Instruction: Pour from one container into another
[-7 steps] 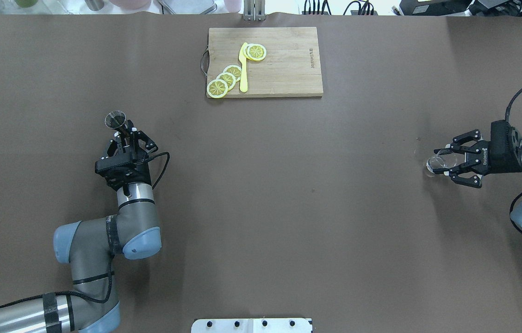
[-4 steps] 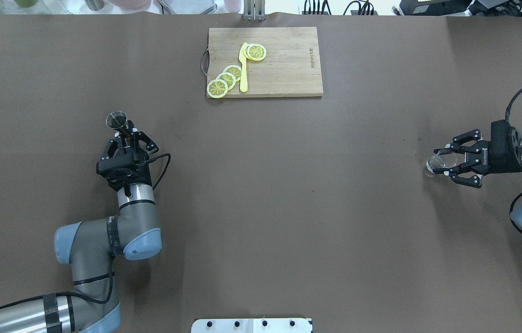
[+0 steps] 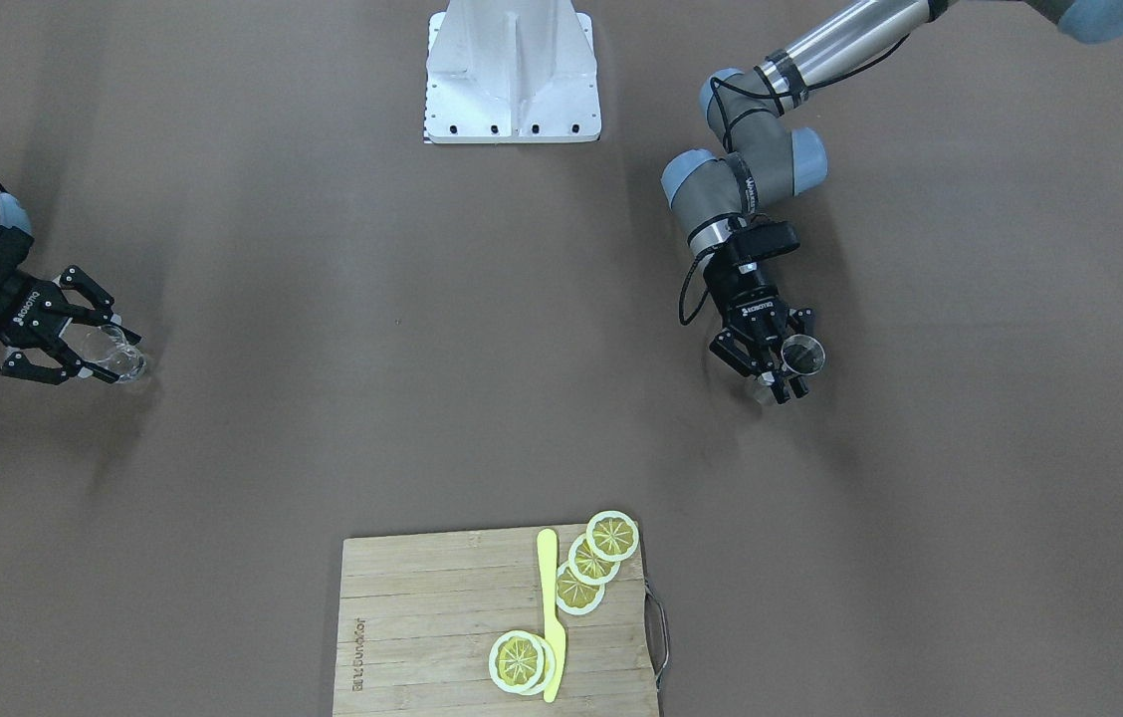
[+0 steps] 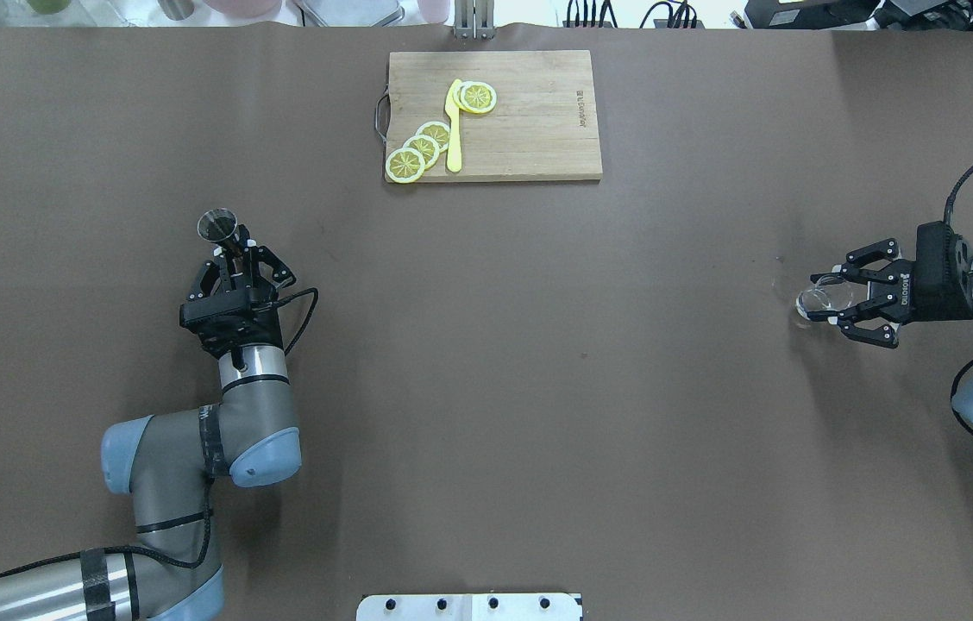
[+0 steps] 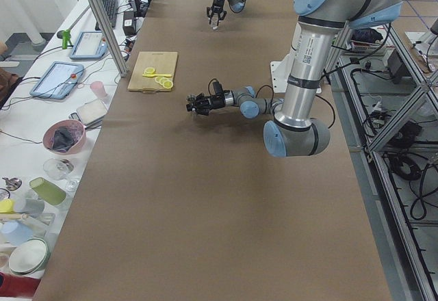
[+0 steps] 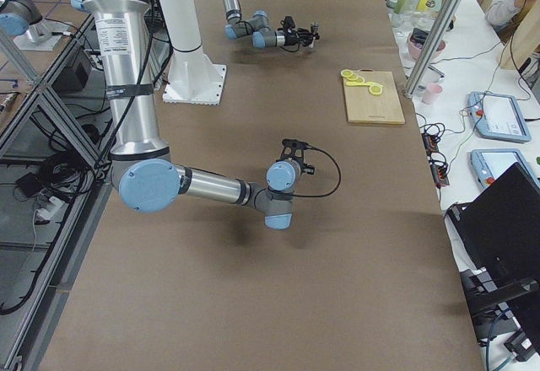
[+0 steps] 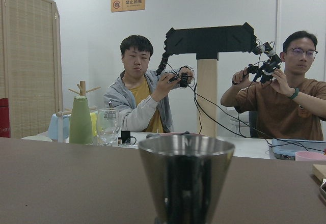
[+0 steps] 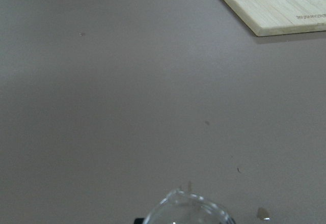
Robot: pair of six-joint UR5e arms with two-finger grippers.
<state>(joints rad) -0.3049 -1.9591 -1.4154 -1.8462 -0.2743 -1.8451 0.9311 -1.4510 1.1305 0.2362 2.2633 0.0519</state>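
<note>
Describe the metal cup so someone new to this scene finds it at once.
From the wooden cutting board at the table's far edge, look toward the robot's left arm. The left gripper pinches the metal cup, a small shiny cone flaring to a round rim. The other held vessel, the clear glass at the right gripper, is transparent.
</note>
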